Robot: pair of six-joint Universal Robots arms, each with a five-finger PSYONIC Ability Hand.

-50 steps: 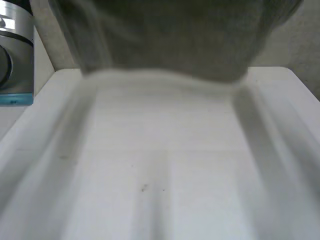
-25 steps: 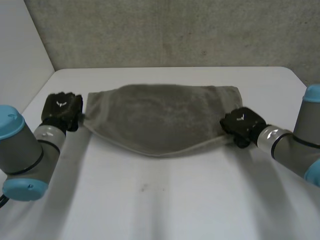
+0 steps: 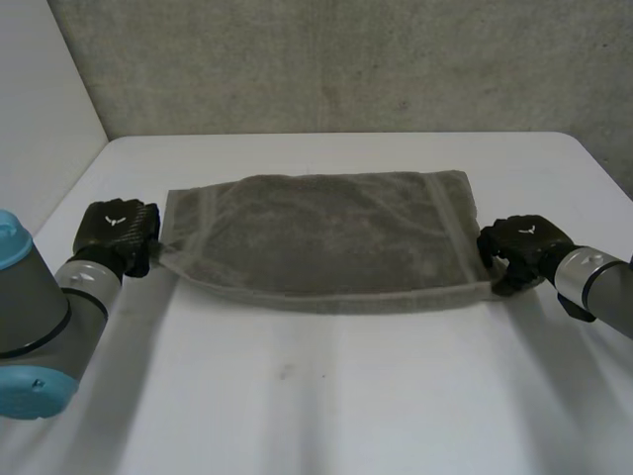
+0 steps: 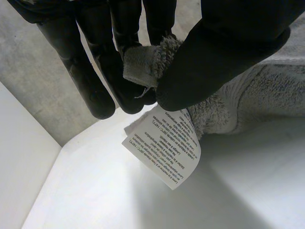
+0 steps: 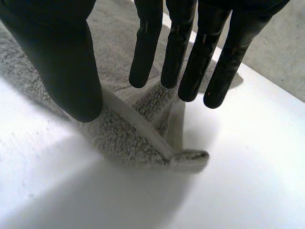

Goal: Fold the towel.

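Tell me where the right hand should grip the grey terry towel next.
Take the grey terry towel by its near right corner, coming from the right edge. Its layers seem to meet there, flat on the white table beyond the fingertips of the open right hand; the left hand pinches the left corner.

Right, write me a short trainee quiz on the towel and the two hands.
1. True or false: the left hand pinches a corner of the towel.
2. The right hand has its fingers: A) curled round the towel; B) straight, over a towel corner lying on the table; C) tucked under the towel.
3. Fill in: a white ___ hangs from the corner in the left hand.
Key: 1 true; 2 B; 3 label.
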